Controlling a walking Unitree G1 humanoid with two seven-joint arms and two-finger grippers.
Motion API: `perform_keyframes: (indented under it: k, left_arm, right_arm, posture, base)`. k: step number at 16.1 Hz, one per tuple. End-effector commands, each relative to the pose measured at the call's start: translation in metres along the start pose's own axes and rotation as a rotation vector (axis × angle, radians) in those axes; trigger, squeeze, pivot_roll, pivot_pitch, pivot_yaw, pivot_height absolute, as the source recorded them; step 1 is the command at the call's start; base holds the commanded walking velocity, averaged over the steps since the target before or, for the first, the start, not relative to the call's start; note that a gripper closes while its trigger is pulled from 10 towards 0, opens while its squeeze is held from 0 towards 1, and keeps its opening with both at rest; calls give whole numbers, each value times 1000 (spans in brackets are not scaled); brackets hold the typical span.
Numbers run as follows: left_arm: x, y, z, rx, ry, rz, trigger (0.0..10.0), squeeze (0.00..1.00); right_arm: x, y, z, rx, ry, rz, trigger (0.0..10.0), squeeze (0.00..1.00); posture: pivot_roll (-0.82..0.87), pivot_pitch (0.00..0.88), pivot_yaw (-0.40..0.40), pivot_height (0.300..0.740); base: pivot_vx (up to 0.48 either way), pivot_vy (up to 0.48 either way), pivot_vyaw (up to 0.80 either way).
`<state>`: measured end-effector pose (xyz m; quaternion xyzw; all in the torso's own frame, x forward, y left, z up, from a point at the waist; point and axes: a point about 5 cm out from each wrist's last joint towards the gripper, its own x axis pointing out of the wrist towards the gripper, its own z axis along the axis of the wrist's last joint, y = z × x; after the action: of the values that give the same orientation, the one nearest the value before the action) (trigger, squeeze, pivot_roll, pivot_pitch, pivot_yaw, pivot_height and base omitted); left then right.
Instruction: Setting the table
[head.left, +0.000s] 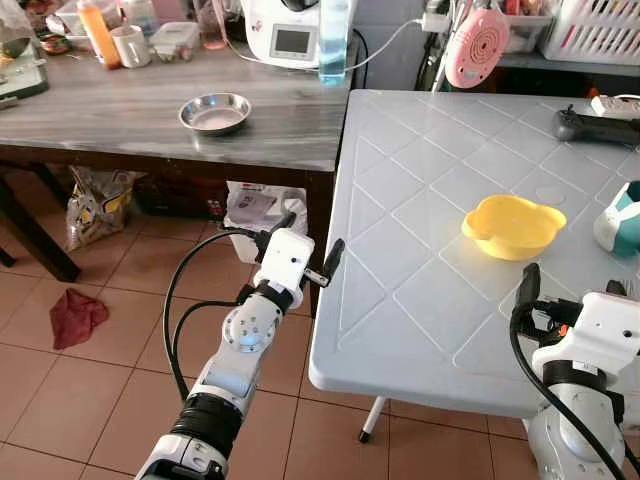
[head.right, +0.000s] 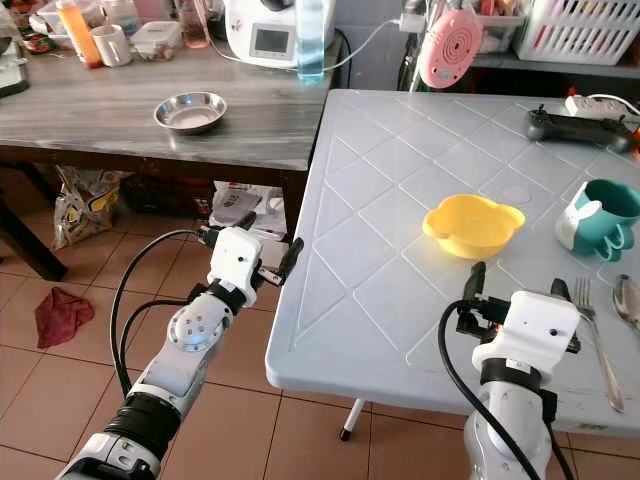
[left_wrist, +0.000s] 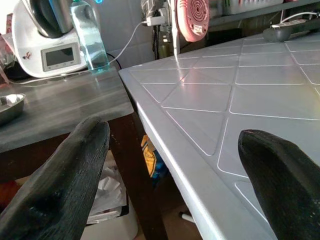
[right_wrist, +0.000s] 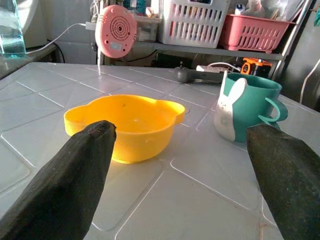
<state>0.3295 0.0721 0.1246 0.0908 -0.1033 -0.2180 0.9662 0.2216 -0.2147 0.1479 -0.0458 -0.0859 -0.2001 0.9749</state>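
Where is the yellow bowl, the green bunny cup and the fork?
Yellow plastic bowl (head.right: 472, 226): right eye view, inside of the bowl.
Green cup with white bunny (head.right: 598, 217): right eye view, outer side.
Silver metal fork (head.right: 596, 340): right eye view, handle.

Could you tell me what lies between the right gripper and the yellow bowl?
Nothing: in the right eye view, only bare white tabletop lies between the open right gripper and the yellow bowl. The right wrist view shows the same.
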Motion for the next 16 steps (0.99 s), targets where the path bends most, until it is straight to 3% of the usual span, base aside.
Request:
perform_keyframes:
  k: [1, 6, 10, 16]
  left_arm:
    - [-1, 0, -2, -9, 12, -8, 10000, 0]
    - [-2, -1, -2, -9, 13, -11, 10000, 0]
    - [-5, -1, -3, -18, 20, -31, 10000, 0]
    - [-21, -16, 0, -16, -11, -263, 10000, 0]
  right_arm:
    - [-1, -2, 4, -2, -9, -4, 10000, 0]
    - [9, -3, 12, 61, -23, -29, 10000, 0]
    - [30, -11, 26, 196, -27, -94, 10000, 0]
    - [83, -19, 17, 359, 117, -188, 10000, 0]
  posture:
    - [-66, 90, 31, 740]
    - [-65, 94, 34, 740]
    - [-56, 115, 34, 740]
    - [-36, 177, 51, 740]
  base:
    - [0, -240, 0]
    - [0, 0, 0]
    - [0, 0, 0]
    - [0, 0, 0]
